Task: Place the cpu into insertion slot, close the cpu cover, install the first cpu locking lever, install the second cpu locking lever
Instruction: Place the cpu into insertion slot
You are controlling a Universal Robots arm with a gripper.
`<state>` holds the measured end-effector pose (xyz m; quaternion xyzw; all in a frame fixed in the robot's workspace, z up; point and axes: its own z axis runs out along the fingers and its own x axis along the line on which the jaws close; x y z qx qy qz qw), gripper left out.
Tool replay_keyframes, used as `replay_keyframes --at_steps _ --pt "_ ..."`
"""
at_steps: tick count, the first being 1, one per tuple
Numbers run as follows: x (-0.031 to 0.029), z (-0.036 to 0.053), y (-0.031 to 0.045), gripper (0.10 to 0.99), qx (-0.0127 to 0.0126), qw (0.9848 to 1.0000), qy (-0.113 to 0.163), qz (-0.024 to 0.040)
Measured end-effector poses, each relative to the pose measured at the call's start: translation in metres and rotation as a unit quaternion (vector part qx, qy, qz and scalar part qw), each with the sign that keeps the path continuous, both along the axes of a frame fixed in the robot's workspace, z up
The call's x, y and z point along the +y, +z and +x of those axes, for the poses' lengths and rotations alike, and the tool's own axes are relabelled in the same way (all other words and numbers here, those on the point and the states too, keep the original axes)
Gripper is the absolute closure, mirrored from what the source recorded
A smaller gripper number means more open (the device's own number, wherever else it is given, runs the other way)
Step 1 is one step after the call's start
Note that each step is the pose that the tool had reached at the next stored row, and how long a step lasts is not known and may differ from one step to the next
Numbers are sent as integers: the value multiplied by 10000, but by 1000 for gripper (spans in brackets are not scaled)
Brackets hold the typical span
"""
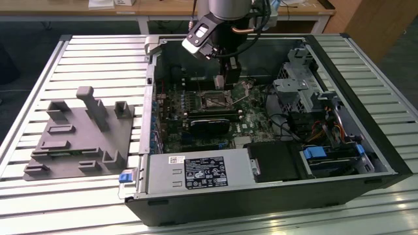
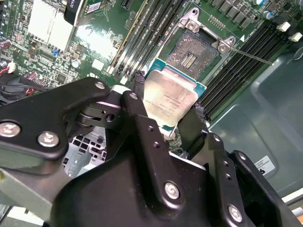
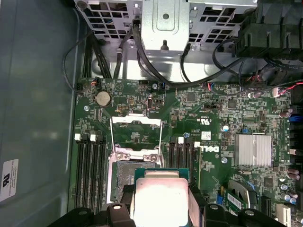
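Right now the cpu (image 2: 171, 97) is hanging inside the open computer case (image 1: 365, 147), with the jaws clenching it by two opposite edges. It is lying flat, its silvery metal top facing away from the board. Being square, it is showing no long axis, and in the first wrist view its sides are running roughly parallel to those of the insertion slot (image 3: 124, 176). There it is overlapping one edge of the slot and covering part of it; whether it is touching I cannot tell. The slot is lying open with its contact field bare, and the cpu cover (image 3: 136, 128) is standing flipped back on the far side, clear of the opening. A thin locking lever (image 2: 251, 55) is sticking out beside the slot. Black memory slots (image 3: 89, 172) are flanking it closely on both sides, leaving little sideways room. Further out, a black card (image 1: 209, 122) is lying near the slot, and cables (image 3: 142, 61) are trailing toward the drive cage (image 3: 165, 23). The case is resting on a slatted table (image 1: 98, 54) next to a grey fixture (image 1: 78, 132).
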<state>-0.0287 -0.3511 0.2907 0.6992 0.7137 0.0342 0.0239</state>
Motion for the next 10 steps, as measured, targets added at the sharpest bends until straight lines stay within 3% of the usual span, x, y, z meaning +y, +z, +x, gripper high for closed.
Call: replay_keyframes --at_steps 10 --pt "0 0 -29 553 0 10000 0 1"
